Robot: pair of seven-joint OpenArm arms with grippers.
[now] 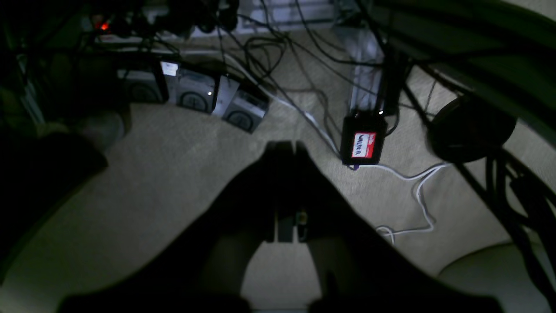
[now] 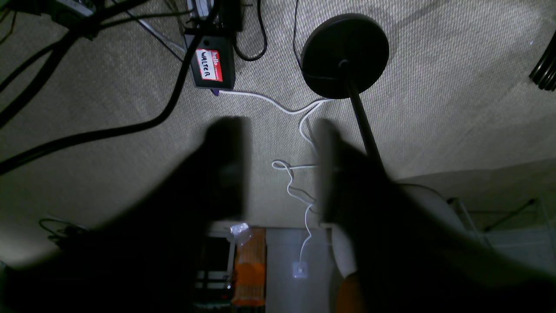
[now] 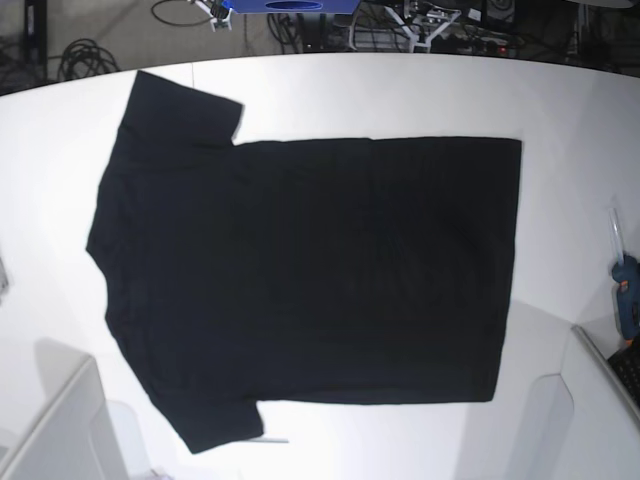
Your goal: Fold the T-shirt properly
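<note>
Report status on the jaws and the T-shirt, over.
Left jaws shut, empty. Right jaws slightly parted, empty. Black T-shirt spread out flat, unfolded, sleeves toward the base view's left. Nothing seen lying on it.

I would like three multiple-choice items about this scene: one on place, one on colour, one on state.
1. Where does the large black fabric T-shirt lie?
A) Bunched in a gripper
B) Spread on the white table
C) Inside a box

2. In the right wrist view, which colours has the label on the small black box?
A) Green and yellow
B) Blue and orange
C) Red and white

3. How is the T-shirt now?
A) Laid out flat, unfolded
B) Rolled up
C) Folded into a small square

Key: 1 B, the base view shows white surface around it; 2 C, red borders a white name field; 3 A, both sleeves and the body are spread out.
</note>
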